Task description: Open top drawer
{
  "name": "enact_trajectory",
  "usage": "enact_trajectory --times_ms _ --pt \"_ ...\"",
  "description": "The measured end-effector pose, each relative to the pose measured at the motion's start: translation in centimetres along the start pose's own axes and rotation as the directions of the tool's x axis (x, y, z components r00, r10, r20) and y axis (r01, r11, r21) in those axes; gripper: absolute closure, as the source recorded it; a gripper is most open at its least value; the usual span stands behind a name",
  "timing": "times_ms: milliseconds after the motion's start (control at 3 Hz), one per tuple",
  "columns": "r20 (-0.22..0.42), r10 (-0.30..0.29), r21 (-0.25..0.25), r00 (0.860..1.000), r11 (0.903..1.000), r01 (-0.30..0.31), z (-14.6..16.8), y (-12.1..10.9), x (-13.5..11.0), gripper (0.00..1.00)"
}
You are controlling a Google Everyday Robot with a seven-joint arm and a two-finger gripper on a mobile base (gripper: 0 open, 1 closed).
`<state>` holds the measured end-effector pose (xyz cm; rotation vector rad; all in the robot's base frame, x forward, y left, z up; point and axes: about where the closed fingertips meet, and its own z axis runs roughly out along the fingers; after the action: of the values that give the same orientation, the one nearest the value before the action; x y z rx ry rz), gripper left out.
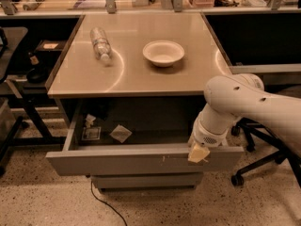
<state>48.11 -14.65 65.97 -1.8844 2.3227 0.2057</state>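
Reaching: arm (244, 102) enters from the right edge, its thick white link slanting up-left past the table's front right corner.
Wrist: the rounded joint sits at about table-edge height; the short section below it points almost straight down at the drawer front.
Gripper (198, 152): tan tip at the top rim of the drawer front, right of centre, overlapping the rim.
Gripper state: cannot tell, since the wrist covers most of it and only the tan tip shows.
Top drawer (117, 161): pulled out from under the table, front panel well forward of the table edge, inside exposed.
Front: flat grey with no handle; small white scuffs (163, 159) just left of the gripper.
Inside: dark, with paper scraps (121, 133) in the left half.
Lower drawer (146, 180): narrower, grey, set back beneath the top drawer.
Table (141, 79): bottle (100, 44) lying on its side at back left, bowl (163, 52) upright near the centre back, the two apart.
Floor: speckled, with a black cable (101, 202) trailing under the drawers.
Chair (254, 159): dark wheeled base at right, behind the arm.
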Motion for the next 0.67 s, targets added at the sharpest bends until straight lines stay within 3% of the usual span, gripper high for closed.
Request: enact_trajectory --times_ms 667 --pt "-0.023 0.032 -0.018 0.999 0.9993 -0.033 -0.5 1.9 0.8 1.00"
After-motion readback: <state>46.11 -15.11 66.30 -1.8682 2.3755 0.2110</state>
